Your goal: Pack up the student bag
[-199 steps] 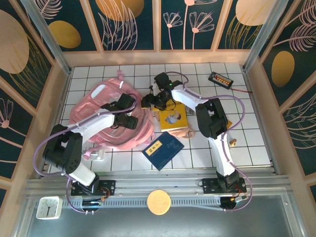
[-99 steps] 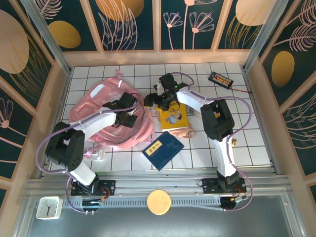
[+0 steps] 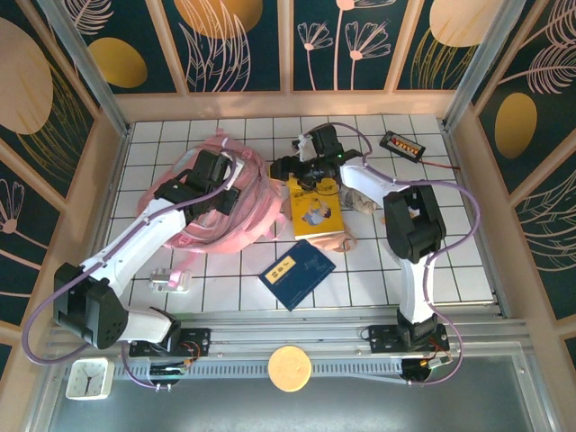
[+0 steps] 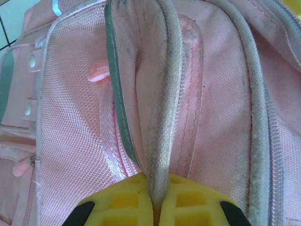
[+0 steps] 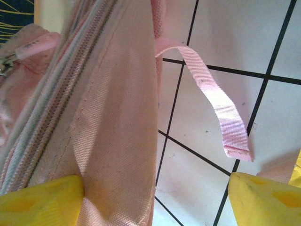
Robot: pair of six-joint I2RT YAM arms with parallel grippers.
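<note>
Student bag lies on the left half of the tiled table, partly under the left arm. Both wrist views cut off its edges, and we cannot make out its inside. The left gripper is pressed together on a fold of the bag's zipper rim. The right gripper stands spread at the bag's right side, one finger against the fabric, a loose strap beside it. We count two books: a yellow book and a blue book.
</note>
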